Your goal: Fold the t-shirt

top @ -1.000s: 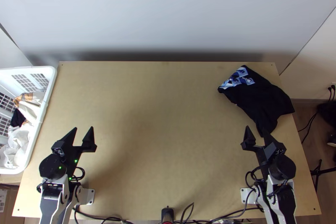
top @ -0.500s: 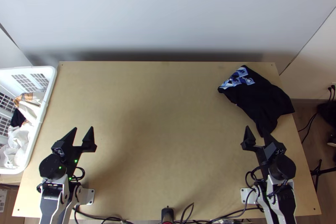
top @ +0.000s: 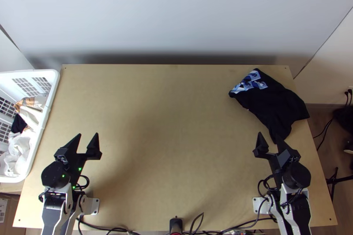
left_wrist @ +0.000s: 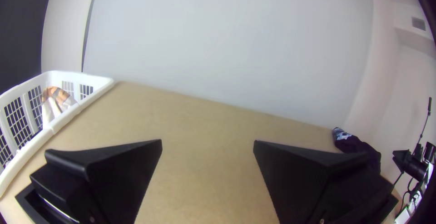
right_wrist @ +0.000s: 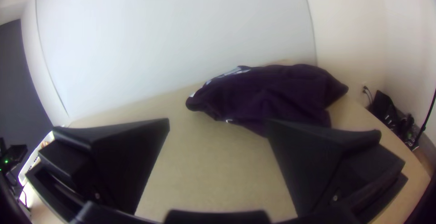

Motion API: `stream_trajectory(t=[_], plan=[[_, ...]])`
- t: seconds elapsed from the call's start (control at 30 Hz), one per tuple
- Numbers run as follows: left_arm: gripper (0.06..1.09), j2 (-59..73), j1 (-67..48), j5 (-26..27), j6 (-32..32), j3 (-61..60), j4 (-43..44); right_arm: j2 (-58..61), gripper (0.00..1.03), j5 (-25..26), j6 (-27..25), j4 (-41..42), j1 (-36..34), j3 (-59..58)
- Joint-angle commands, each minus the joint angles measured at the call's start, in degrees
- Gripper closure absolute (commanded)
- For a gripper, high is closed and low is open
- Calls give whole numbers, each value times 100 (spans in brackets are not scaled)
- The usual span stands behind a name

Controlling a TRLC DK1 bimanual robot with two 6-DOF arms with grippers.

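A dark t-shirt (top: 276, 102) with a blue and white print lies bunched at the table's far right corner. My right gripper (top: 269, 139) stands open just on the near side of it, one fingertip close to the cloth's lower end. At the near left, far from the shirt, my left gripper (top: 88, 139) is open with nothing between its fingers. The left wrist view has the open left gripper (left_wrist: 208, 144) and the shirt (left_wrist: 352, 145) far off. In the right wrist view, the shirt (right_wrist: 272, 92) lies beyond the open right gripper (right_wrist: 219, 124).
A white basket (top: 52, 98) holding several light and dark cloths stands at the table's left edge. Wooden tabletop (top: 172, 124) stretches between the arms. Black cables (top: 110, 229) and a small black device (top: 175, 225) lie along the near edge. A pale wall rises behind the table.
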Motion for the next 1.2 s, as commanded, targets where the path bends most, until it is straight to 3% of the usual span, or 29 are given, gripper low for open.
stream_trajectory(t=[0.0,0.3,0.5,0.6,0.97,1.17], plan=[[10,-1,30,11,20,10,28,1,5,2,9,0,3,2],[10,-1,188,-51,283,142,335,1,5,2,9,0,55,2],[10,192,759,-218,441,942,766,1,5,2,9,0,64,2],[10,1177,1076,-218,547,1803,862,1,5,2,9,0,64,2],[10,4771,2623,-218,248,6074,-166,10,5,2,9,0,91,2],[10,6239,3739,-209,-112,7279,-1071,10,5,2,9,0,47,2]])
